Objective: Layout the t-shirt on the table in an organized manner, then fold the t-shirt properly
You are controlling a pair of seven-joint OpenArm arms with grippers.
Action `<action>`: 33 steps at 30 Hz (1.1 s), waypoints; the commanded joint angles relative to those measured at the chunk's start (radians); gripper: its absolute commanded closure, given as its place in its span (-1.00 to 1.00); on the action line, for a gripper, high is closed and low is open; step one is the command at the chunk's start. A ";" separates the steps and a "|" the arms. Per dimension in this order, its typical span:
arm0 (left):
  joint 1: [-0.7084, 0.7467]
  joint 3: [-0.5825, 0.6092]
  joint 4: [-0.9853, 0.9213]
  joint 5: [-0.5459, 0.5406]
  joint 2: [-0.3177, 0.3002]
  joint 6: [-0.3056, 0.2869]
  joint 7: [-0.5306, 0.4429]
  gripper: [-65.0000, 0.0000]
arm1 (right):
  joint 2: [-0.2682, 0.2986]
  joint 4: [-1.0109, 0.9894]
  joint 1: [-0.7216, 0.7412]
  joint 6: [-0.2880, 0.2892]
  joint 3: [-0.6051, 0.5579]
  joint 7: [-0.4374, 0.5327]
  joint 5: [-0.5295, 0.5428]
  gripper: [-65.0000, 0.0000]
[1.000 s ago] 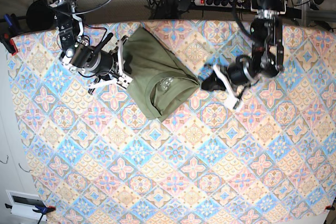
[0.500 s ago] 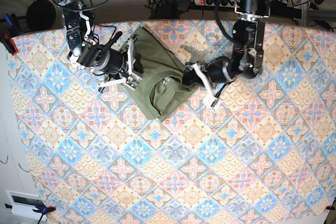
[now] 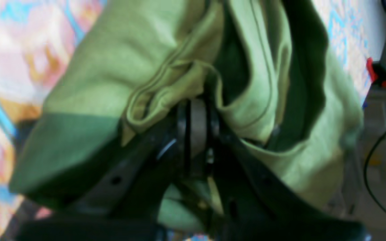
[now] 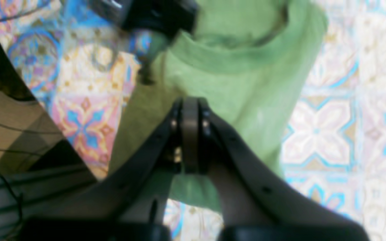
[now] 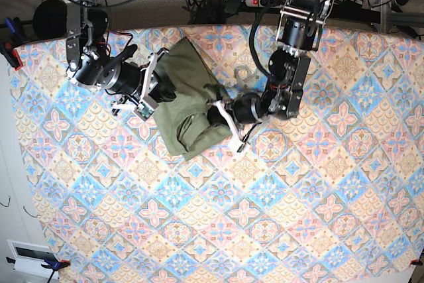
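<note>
The t-shirt sits bunched near the table's far edge, around 11 o'clock from centre — left gripper pinched tight on its fabric, right gripper shut and empty above it.

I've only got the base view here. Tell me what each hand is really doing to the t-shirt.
Observer: The left hand is shut on a bunched hem fold of the t-shirt; the left wrist view shows cloth pinched between its fingers.
Operator: Now the right one.
Observer: The right hand is shut too, with green cloth lying around and under its tips.
Operator: Report whether it has a grip.
Observer: The right wrist view shows nothing between its fingers. It does show the neck opening beyond that hand, and the patterned table bare beside the shirt.
</note>
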 commanded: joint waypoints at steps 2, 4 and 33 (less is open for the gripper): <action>-0.050 -0.005 0.012 -0.011 0.005 -0.004 -0.020 1.00 | -0.017 0.019 0.012 0.003 -0.021 0.017 0.017 1.00; -0.071 -0.008 0.013 -0.011 0.005 -0.004 -0.020 1.00 | -0.029 0.016 0.017 0.003 -0.036 0.017 0.017 1.00; 0.350 -0.473 0.653 -0.018 -0.103 -0.004 0.179 1.00 | -0.159 -0.466 0.411 0.003 -0.173 0.042 0.013 1.00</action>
